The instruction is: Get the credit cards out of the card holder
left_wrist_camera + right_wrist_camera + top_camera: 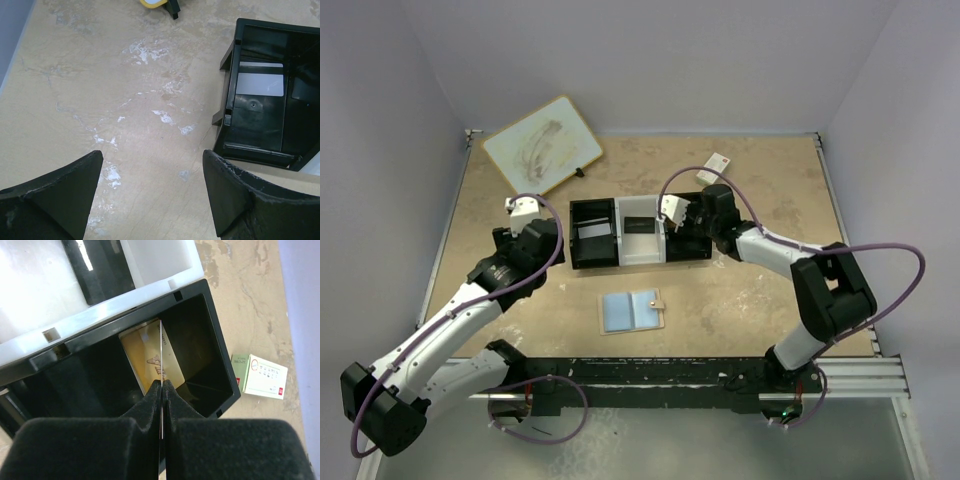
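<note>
The card holder (632, 312) lies open on the table near the front, tan outside and pale blue inside. My right gripper (162, 384) is shut on a thin credit card (161, 352), seen edge-on, over the right black compartment of the tray (220, 360). A gold card (145, 352) lies on that compartment's floor. In the top view the right gripper (692, 218) hangs at the tray's right end. My left gripper (152, 156) stands open over bare table, just left of the tray (227, 107); in the top view the left gripper (542, 238) holds nothing.
A pale card (260, 82) lies in the tray's left compartment and a dark card (640, 224) in the white middle one. A small white box with a red mark (260, 376) sits behind the tray's right end. A whiteboard (542, 145) stands at the back left.
</note>
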